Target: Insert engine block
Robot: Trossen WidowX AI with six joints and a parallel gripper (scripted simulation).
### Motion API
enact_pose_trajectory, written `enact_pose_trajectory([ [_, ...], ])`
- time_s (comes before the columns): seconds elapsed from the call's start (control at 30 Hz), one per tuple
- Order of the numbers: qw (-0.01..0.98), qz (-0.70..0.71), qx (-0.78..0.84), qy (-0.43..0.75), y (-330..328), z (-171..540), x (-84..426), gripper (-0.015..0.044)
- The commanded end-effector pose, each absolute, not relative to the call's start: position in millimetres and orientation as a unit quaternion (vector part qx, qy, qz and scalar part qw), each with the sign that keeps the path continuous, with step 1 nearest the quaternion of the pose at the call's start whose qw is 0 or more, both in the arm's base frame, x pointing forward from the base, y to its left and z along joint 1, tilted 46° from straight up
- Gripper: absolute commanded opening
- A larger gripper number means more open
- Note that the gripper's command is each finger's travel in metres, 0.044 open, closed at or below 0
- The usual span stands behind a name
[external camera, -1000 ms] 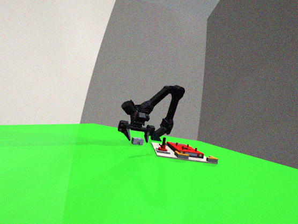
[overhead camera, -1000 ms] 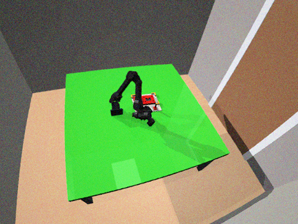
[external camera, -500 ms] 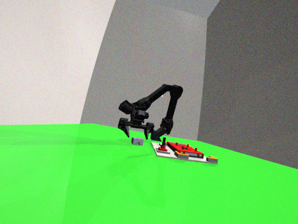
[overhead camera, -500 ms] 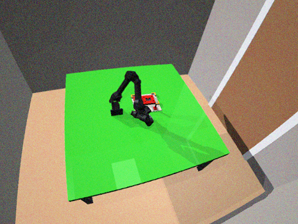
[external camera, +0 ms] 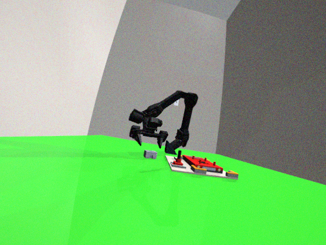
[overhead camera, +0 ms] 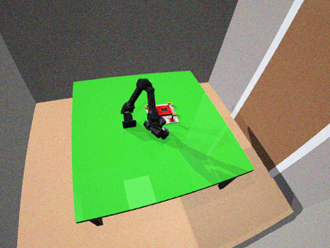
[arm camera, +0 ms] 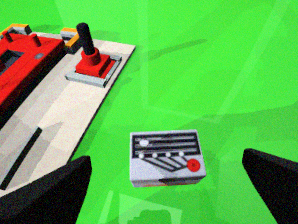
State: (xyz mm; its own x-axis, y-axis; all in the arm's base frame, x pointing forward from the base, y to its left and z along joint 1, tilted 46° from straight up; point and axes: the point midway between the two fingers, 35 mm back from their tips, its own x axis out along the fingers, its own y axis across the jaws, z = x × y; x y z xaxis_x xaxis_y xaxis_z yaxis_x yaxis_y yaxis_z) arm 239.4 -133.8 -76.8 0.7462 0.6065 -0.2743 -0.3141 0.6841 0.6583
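The engine block point(external camera: 150, 154) point(arm camera: 167, 157) is a small light grey block. It lies on the green table beside the board, with a striped panel and a red dot facing up. A small dark notch shows at its near edge in the wrist view. My gripper point(external camera: 150, 146) point(arm camera: 169, 160) is open and empty above the block, one finger to each side. The red car body point(overhead camera: 159, 109) point(external camera: 212, 165) point(arm camera: 31, 56) lies on the board with its opening point(overhead camera: 164, 109) point(arm camera: 8, 60) uncovered. The rib inside cannot be made out. In the top view the arm hides the block.
The white board point(external camera: 211, 174) point(arm camera: 60, 110) carries orange-and-grey corner pieces point(external camera: 199, 169) around the car body. A red base with an upright black post point(overhead camera: 171, 120) point(external camera: 178, 162) point(arm camera: 92, 62) stands near the board's edge on the block's side. Short pegs rise from the car body.
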Motion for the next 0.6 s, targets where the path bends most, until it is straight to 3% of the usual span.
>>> enact_pose_trajectory([
  [0.0,0.885,0.260,0.301,0.243,-133.8,-76.5,239.6,0.0440],
  [0.57,0.868,0.257,0.330,0.270,-134.3,-77.7,241.6,0.0440],
])
